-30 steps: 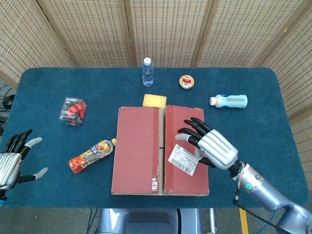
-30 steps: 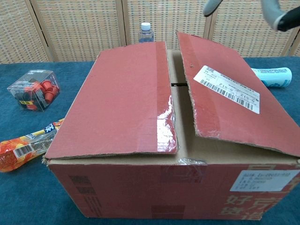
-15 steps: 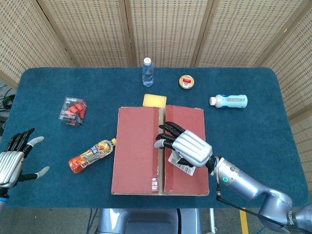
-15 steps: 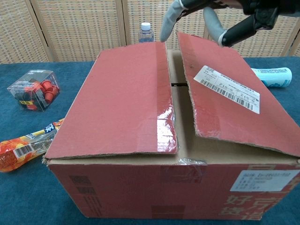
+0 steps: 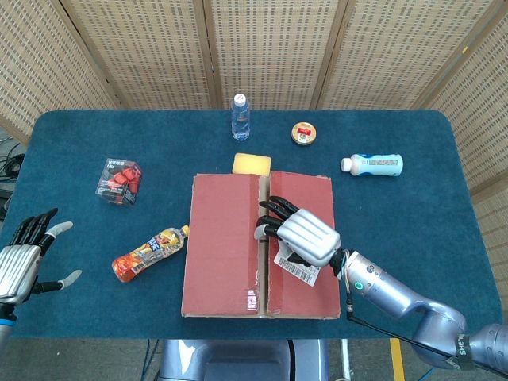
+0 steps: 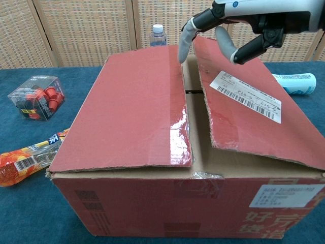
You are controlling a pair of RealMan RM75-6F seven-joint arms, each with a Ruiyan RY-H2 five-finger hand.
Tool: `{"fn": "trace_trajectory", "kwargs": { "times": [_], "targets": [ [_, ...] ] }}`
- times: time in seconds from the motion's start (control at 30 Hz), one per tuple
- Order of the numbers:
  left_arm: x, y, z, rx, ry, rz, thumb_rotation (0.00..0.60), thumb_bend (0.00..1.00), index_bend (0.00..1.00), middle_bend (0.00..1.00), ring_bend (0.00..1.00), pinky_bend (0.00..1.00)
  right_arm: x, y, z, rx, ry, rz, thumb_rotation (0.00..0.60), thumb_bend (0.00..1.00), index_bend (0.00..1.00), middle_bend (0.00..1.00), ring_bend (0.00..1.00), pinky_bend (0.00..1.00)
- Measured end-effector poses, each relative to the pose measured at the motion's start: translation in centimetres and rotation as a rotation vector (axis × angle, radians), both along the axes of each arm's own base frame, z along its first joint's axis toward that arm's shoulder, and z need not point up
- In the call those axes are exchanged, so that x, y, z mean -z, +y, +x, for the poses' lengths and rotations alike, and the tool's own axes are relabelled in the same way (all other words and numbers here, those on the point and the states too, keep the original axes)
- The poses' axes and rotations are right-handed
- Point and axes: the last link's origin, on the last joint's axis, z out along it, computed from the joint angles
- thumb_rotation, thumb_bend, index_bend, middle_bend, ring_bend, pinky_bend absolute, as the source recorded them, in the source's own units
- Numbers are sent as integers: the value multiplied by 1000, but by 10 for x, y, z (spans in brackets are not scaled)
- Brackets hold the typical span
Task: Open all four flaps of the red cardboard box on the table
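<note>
Box (image 6: 152, 152) red; right flap (image 6: 244, 101) tilted up.

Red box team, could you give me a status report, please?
Left hand open, idle. Right hand open, fingers at centre seam. Red box flaps unopened. Nothing obstructing.

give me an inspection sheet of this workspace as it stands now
surface: blue cloth-covered table, flat.
job's things: red cardboard box; left top flap lies flat, right top flap is slightly raised; none fully open.
clutter: clear water bottle, yellow sponge block, round red-lidded tin, white and blue bottle lying down, orange drink bottle lying down, clear plastic box of red items.
hands: right hand over the centre seam, fingertip at the gap; left hand open, off the box.
cables: thin black cable below the right forearm.
surroundings: woven wicker screens.
</note>
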Motion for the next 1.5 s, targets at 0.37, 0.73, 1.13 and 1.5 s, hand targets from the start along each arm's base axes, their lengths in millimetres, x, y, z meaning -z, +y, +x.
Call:
{"fn": "trace_trajectory", "kwargs": {
  "times": [0.37, 0.73, 1.13, 1.5],
  "targets": [
    [1, 0, 0, -1, -7, -7, 476, 217, 166, 0, 0, 0, 2, -2, -4, 11, 14, -8, 600, 1000, 345, 293, 0, 0],
    [0, -1, -1, -6, -16, -12, 476, 218, 166, 0, 0, 0, 2, -3, -10, 19, 23, -20, 600, 1000, 370, 355, 0, 0],
    [-1, 0, -1, -3, -21, -9, 475, 218, 166, 0, 0, 0, 0, -3, -13, 13, 18, -45, 600, 1000, 419, 464, 0, 0],
    [-3, 0, 2, 13, -28, -2, 477, 218, 166, 0, 0, 0, -16, 1, -9, -10, 15, -78, 600, 1000, 419, 466, 0, 0]
  ]
}}
